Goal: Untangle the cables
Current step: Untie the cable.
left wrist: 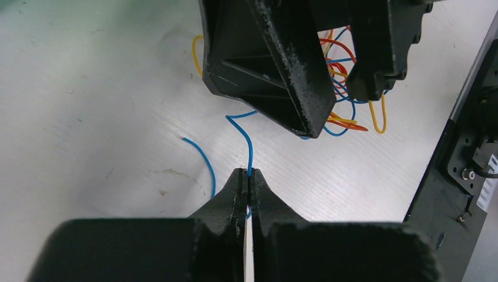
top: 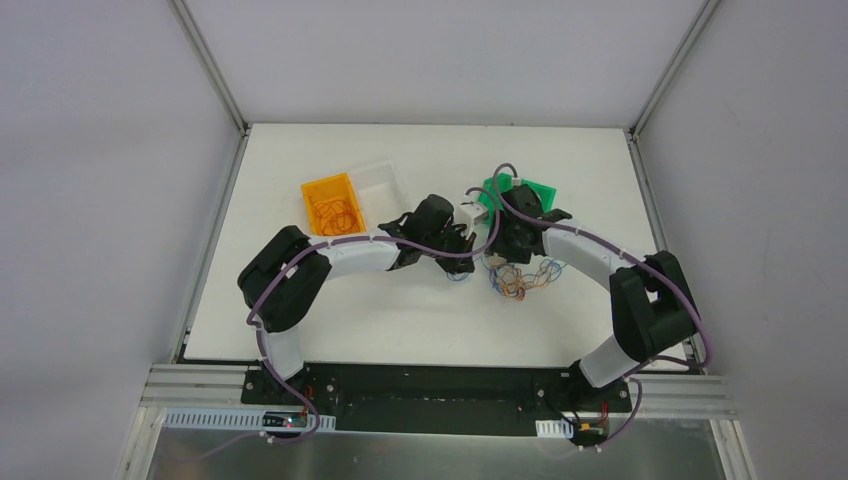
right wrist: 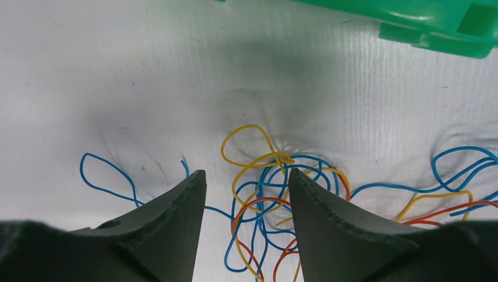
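1. Nothing readable in any of my three views: no words, numbers or logos I can make out.
2. Closest thing is a small white patch (left wrist: 485,197) on the black arm part at the right edge of my left wrist view. It might be a sticker, but it's way too blurry and cut off to read.

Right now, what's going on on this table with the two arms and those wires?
Two robot arms are untangling thin coloured wires. The left gripper is shut on one blue wire, which runs back toward the tangled clump. The right gripper hangs open over that clump, holding nothing. Some orange wires already lie in the orange bin at the back.
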Action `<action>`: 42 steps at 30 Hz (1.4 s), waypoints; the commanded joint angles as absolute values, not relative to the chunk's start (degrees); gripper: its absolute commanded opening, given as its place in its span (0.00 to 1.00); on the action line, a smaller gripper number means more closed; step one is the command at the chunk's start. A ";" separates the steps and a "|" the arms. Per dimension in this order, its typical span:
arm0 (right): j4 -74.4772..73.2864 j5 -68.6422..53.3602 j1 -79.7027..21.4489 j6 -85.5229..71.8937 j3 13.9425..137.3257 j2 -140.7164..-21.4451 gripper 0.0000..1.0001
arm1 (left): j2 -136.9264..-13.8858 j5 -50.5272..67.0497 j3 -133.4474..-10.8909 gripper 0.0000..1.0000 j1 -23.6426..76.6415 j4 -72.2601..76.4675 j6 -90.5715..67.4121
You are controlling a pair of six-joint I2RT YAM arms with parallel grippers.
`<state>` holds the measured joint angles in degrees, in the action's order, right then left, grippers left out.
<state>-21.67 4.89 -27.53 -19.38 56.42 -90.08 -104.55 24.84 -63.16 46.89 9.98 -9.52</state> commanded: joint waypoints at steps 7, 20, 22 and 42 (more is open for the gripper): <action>-19.27 10.51 -25.60 -22.79 48.97 -86.20 0.05 | -98.69 14.31 -61.19 0.00 46.90 9.26 -8.61; -22.62 25.66 -10.78 -34.18 38.59 -63.21 0.00 | -81.21 -17.12 -43.67 0.00 45.02 20.41 -16.54; -22.45 24.25 -10.13 -32.83 38.41 -61.01 0.00 | -80.37 -16.47 -42.59 0.00 45.03 21.76 -16.08; -23.73 7.06 -25.20 -18.17 42.28 -63.97 0.77 | -84.74 -2.53 -46.70 0.00 45.02 20.79 -13.01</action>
<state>-21.85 3.97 -21.19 -20.67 38.83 -59.61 -84.84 -3.46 -44.66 45.28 19.46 -13.89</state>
